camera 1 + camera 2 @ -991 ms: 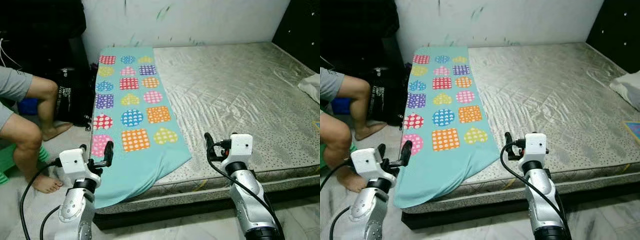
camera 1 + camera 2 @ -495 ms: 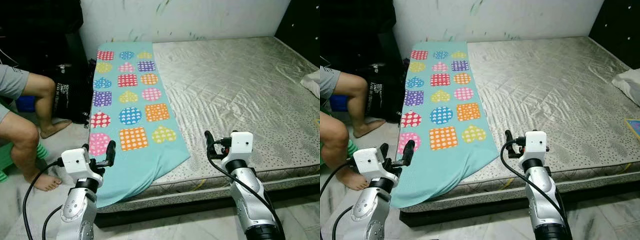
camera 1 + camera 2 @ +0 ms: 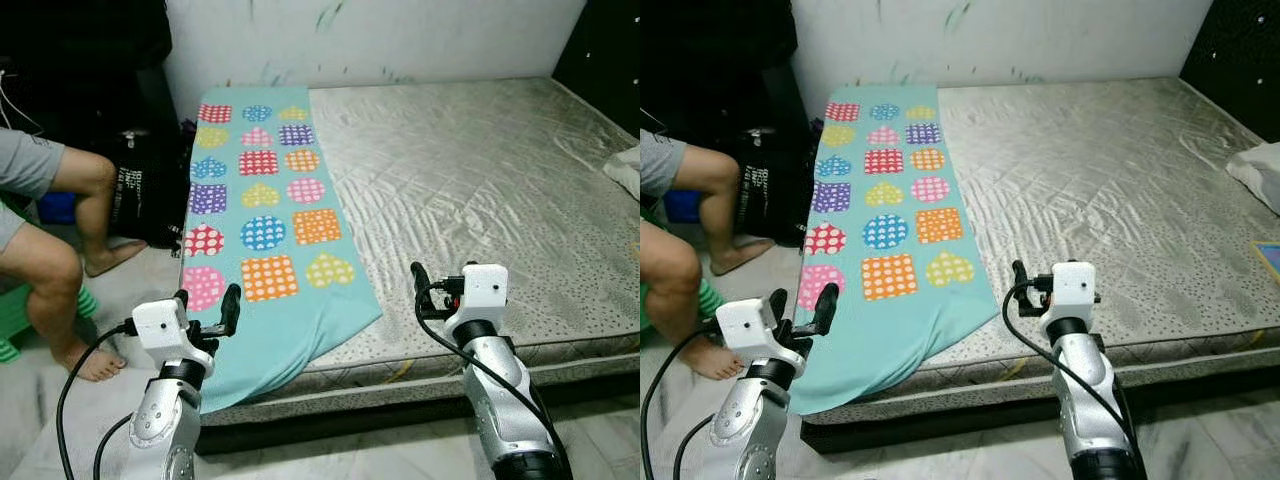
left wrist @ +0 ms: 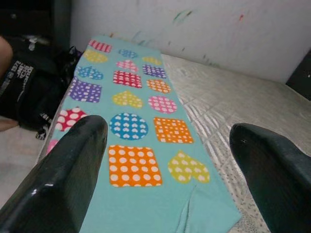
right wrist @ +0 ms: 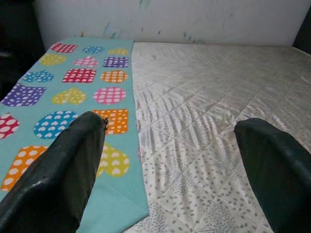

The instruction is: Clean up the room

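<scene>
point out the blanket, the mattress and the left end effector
blanket (image 3: 262, 232), left eye view, on the blue circle patch
mattress (image 3: 470, 190), left eye view, on its bare quilted top
left end effector (image 3: 207, 302), left eye view, midway between its fingertips

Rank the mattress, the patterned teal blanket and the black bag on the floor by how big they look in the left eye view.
1. Mattress, largest.
2. Teal blanket.
3. Black bag, smallest, though partly hidden behind a person's leg.

Seated person's bare legs (image 3: 60, 270) (beside a black bag (image 3: 145, 195)) by a scuffed wall (image 3: 380, 40)
</scene>
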`<state>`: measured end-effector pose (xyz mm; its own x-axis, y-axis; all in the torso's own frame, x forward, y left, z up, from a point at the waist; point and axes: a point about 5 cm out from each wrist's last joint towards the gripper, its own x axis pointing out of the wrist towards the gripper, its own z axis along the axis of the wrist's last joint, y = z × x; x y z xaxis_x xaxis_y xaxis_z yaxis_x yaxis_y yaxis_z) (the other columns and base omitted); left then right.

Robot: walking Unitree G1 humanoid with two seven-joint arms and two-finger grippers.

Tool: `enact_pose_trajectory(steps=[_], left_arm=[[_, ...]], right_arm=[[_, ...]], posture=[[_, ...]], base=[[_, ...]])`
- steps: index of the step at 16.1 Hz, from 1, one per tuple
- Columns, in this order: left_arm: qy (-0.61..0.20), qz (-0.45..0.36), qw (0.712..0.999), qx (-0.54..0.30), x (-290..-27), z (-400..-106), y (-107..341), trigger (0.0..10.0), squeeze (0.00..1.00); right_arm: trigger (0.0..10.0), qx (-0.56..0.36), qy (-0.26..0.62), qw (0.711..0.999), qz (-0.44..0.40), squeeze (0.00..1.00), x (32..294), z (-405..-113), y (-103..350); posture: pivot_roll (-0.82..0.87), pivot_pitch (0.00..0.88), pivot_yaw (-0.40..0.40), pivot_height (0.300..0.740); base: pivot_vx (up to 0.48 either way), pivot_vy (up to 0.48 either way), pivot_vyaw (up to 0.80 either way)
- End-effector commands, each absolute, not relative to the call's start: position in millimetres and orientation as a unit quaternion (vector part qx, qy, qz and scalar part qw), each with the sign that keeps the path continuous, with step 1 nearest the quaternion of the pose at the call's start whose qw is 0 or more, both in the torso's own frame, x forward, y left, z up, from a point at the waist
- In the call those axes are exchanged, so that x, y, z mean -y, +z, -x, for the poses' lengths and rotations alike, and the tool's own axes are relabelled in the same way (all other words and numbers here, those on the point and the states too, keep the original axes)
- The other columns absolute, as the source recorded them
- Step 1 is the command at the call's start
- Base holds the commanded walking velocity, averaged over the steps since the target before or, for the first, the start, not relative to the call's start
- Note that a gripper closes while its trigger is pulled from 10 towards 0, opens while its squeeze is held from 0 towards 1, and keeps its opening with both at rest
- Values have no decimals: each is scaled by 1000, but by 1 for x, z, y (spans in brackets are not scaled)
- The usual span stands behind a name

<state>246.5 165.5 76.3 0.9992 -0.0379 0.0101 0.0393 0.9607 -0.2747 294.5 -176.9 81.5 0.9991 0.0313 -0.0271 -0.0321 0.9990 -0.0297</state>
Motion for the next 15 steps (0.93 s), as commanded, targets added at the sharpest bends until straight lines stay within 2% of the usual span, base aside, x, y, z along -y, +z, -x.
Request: enact_pose_trajectory(steps=[1, 10, 15], left_arm=[[-27, 134, 991, 10, -166, -250, 82, 10000, 0], [-25, 136, 990, 7, -166, -249, 80, 10000, 0], [-3, 145, 989, -5, -166, -252, 77, 10000, 0]], right_arm=[[10000, -8, 18, 1000, 20, 0, 176, -293, 83], [10000, -4, 16, 1000, 22, 0, 177, -298, 87], [10000, -4, 7, 1000, 25, 0, 184, -301, 87]], posture=[[47, 46, 16, 740], [52, 43, 17, 740], [50, 39, 18, 740]], base=[[292, 0, 0], [297, 0, 0], [0, 0, 0]])
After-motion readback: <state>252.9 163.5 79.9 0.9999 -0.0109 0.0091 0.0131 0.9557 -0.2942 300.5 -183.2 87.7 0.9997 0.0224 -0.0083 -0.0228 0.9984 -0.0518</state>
